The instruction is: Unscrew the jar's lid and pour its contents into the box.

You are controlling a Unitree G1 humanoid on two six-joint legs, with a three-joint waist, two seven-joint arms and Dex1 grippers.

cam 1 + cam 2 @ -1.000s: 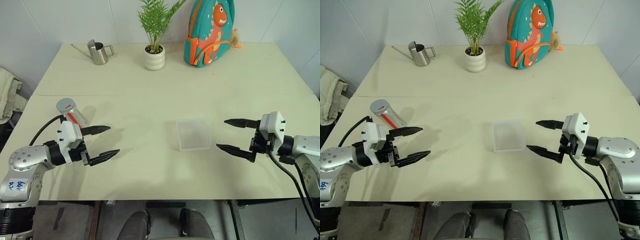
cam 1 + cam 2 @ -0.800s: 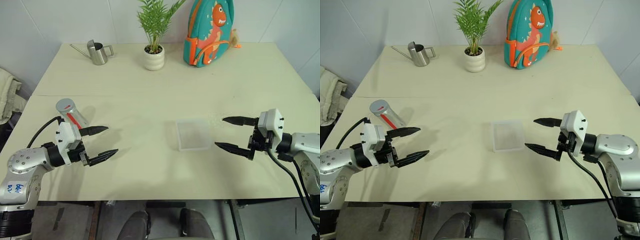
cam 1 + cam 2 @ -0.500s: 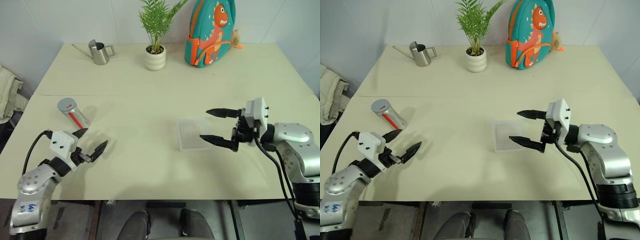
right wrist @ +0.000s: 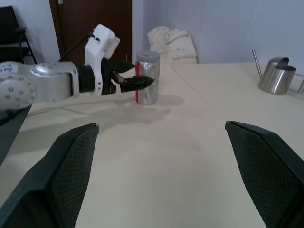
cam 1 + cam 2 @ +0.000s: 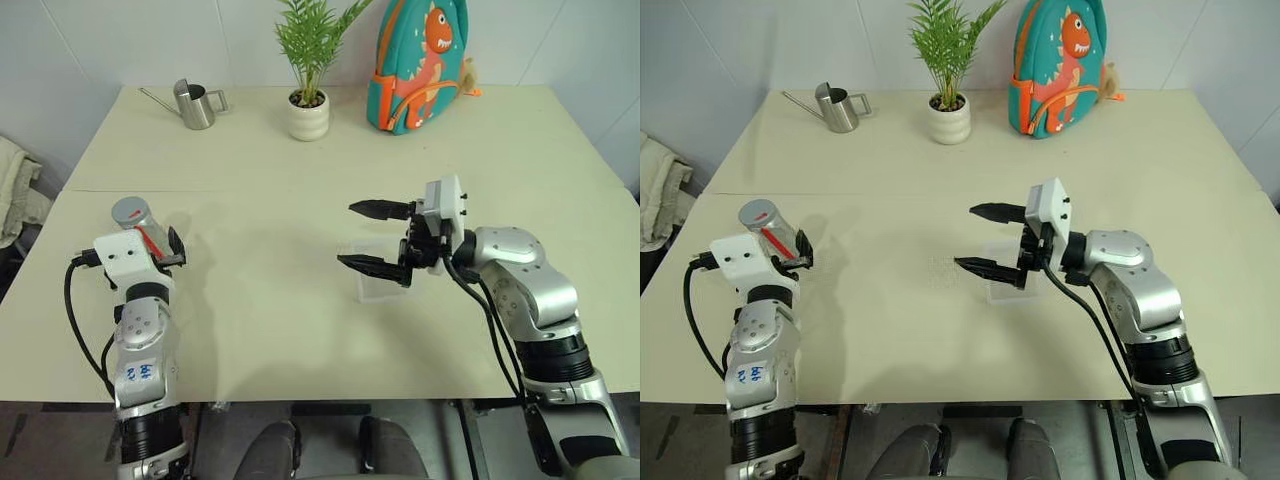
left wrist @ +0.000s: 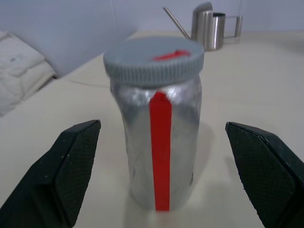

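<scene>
Back edge of the cream table (image 5: 300, 160) has a steel watering can (image 5: 197, 104), a palm in a white ribbed pot (image 5: 309, 114) and a teal dinosaur backpack (image 5: 420, 62); all well away from the action.

The jar (image 6: 159, 137) stands upright near the table's left side: crinkly, shiny silver body, red stripe down the side, ridged grey lid (image 6: 153, 58) screwed on. The left gripper (image 6: 164, 171) is spread wide, one finger on either side of the jar, not touching it.

The right gripper (image 5: 372, 237), also wide open and empty, hangs over the clear plastic box (image 5: 383, 283) mid-table, partly blocking it.
</scene>
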